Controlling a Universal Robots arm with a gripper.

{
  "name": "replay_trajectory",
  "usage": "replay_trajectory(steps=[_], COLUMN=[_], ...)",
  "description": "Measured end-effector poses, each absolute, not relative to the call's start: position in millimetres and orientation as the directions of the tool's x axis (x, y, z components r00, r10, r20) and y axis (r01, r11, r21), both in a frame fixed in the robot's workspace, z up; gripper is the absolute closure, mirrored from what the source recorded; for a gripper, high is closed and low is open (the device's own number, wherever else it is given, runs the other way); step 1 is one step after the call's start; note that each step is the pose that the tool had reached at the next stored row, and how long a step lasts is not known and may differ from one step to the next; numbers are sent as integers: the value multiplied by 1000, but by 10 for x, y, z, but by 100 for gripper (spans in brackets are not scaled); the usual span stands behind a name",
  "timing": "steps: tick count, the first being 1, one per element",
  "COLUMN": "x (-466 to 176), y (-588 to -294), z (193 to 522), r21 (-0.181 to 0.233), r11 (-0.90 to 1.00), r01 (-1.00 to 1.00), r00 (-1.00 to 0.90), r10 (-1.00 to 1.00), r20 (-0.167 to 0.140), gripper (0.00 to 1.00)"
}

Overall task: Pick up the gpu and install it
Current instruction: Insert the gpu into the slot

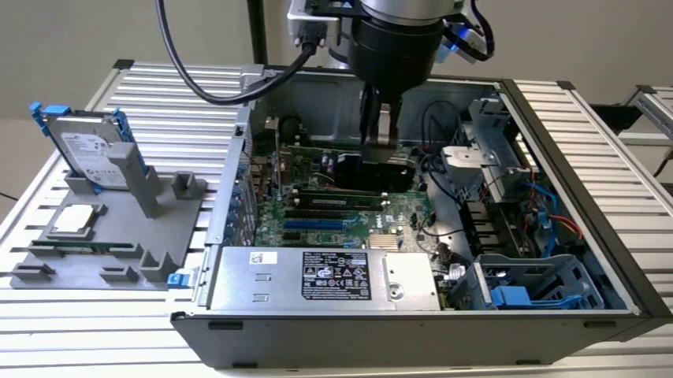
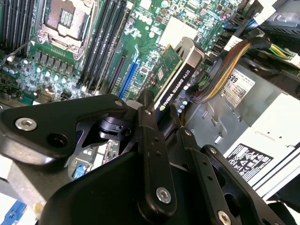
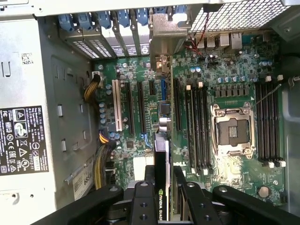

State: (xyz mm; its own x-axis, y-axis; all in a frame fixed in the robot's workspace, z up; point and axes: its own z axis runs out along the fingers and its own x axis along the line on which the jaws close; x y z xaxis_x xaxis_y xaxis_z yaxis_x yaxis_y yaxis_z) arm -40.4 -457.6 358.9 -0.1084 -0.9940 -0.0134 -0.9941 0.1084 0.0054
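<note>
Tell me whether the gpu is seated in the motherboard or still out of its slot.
Out. The gpu is held edge-on in the pincer, above the motherboard inside the open case; the slots under it look unoccupied.

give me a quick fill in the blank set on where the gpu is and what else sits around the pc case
1. The gripper is shut on the ____, holding it edge-down above the motherboard.
2. In the exterior view the arm reaches down into the open computer ____.
3. On the grey fixture at the exterior view's left, the hard drive stands upright in a ____ frame.
4. The processor socket on the motherboard is ____, with no chip or cooler on it.

Missing words: gpu; case; blue; empty
</note>
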Motion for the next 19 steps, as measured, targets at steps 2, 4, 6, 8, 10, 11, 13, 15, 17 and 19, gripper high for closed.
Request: replay_trajectory(steps=[2, 4, 6, 8, 10, 11, 13, 15, 17, 19], x=[-404, -404, -404, -404, -404, -404, -404, -404, -404, -404], y=[-4576, -4576, -4576, -4575, -4576, -4576, -4576, -4576, -4576, -4576], z=[3587, 3585, 3585, 3579, 3573, 3571, 3567, 3565, 3562, 3561], r21=[5, 5, 5, 5, 5, 5, 5, 5, 5, 5], r11=[108, 108, 108, 108, 108, 108, 108, 108, 108, 108], r01=[-994, -994, -994, -994, -994, -994, -994, -994, -994, -994], r00=[-108, -108, -108, -108, -108, -108, -108, -108, -108, -108], r10=[-994, -994, -994, -994, -994, -994, -994, -994, -994, -994], r20=[-13, -13, -13, -14, -13, -13, -13, -13, -13, -13], gripper=[100, 100, 100, 100, 100, 100, 100, 100, 100, 100])
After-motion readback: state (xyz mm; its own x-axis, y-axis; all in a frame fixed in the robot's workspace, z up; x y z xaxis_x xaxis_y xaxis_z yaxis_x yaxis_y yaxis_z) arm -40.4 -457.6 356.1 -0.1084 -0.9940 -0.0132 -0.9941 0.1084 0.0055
